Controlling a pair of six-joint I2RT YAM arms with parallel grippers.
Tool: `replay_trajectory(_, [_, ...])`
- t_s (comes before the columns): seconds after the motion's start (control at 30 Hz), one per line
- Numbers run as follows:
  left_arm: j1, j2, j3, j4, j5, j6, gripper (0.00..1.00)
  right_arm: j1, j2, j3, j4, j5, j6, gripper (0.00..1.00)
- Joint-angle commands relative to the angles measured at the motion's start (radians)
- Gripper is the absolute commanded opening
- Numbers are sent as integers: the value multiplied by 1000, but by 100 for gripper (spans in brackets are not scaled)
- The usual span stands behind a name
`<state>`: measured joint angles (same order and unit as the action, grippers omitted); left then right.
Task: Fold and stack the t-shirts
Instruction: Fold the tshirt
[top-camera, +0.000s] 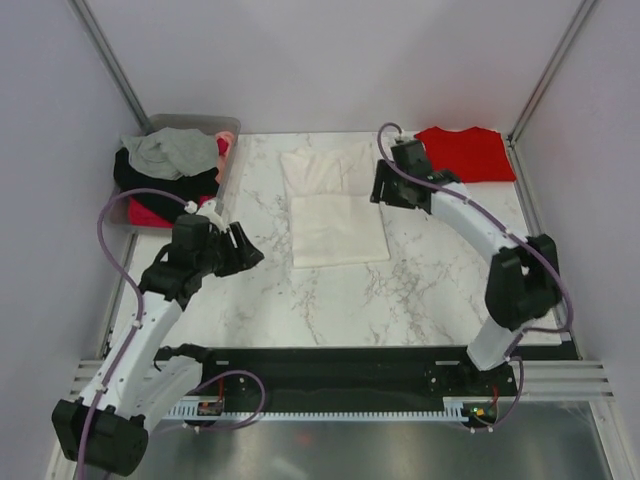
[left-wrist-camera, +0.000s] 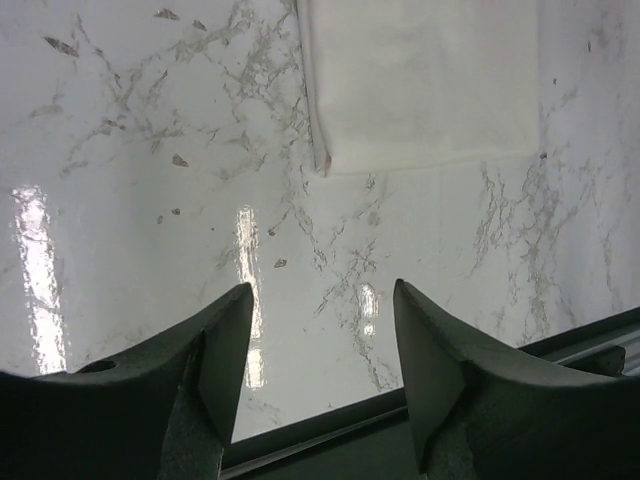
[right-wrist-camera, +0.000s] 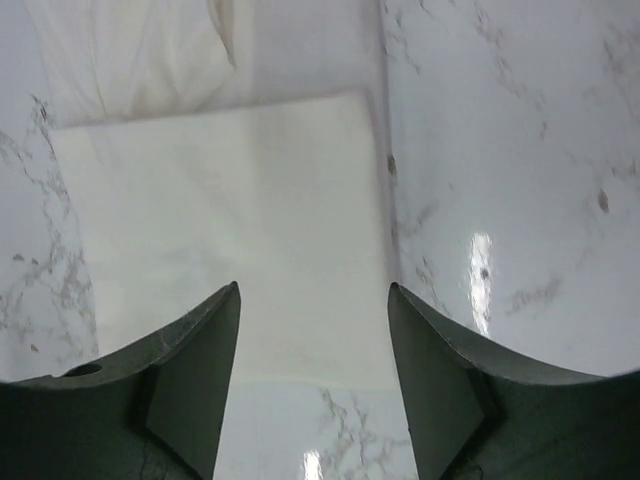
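Top external view: a white marble-patterned table (top-camera: 420, 290) carries two shirts. A cream-white cloth t-shirt (top-camera: 337, 228) lies at the middle of the table, partly folded. Its near part forms a flat, smooth rectangular panel. Its far part lies looser and creased just behind the panel, touching it. A plain bright red cloth t-shirt (top-camera: 465, 153) lies flat in a compact shape at the far right corner, well apart from the cream-white one. A grey plastic bin (top-camera: 226, 124) stands at the far left edge of the table and holds a heap of crumpled clothes (top-camera: 168, 165) in grey, black and pink-red.

The left gripper (top-camera: 243, 248) is over bare table to the left of the cream-white t-shirt, near its left edge but apart from it. The right gripper (top-camera: 384, 186) is just beside the right edge of the shirt's far part, between the two shirts.

Left wrist view: the two dark fingers are spread apart with only marble surface between them, so the left gripper is released and grasps nothing. The near left corner of the folded panel shows beyond the fingertips.

Right wrist view: the fingers likewise stand apart and empty, so the right gripper is also released. The folded panel lies beneath them, and its right edge runs close to the right-hand finger. The fingertips do not touch the cloth.
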<state>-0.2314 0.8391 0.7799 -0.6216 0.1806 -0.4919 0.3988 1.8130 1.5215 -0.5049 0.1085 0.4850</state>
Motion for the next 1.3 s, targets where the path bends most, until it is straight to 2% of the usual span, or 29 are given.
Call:
replay_trajectory(0.0, [-6, 72, -60, 103, 91, -81, 65, -54, -193, -291, 86, -136, 58, 68])
replay_trajectory(0.13, [-32, 182, -174, 320, 111, -146, 67, -107, -338, -573, 192, -246, 107, 68])
replay_trajectory(0.27, [-51, 276, -223, 478, 129, -192, 75, -133, -327, -696, 300, -365, 133, 66])
replay_trajectory(0.57, [-69, 463, -271, 726, 143, -275, 76, -144, -198, -751, 425, -440, 136, 61])
replay_trajectory(0.73, [-72, 580, -275, 783, 141, -292, 75, -146, -147, -770, 479, -444, 144, 57])
replay_trajectory(0.83, [-74, 642, -275, 827, 148, -307, 66, -149, -118, -776, 493, -451, 145, 44])
replay_trajectory(0.9, [-77, 676, -271, 842, 154, -312, 60, -155, -103, -781, 497, -448, 144, 26])
replay_trajectory(1.0, [-82, 729, -266, 876, 161, -323, 56, -158, -92, -787, 497, -451, 135, 16])
replay_trajectory(1.17, [-111, 773, -272, 925, 158, -343, 54, -161, -83, -796, 497, -454, 125, 14])
replay_trajectory(1.27, [-120, 785, -271, 928, 151, -346, 47, -163, -80, -801, 496, -455, 124, 12])
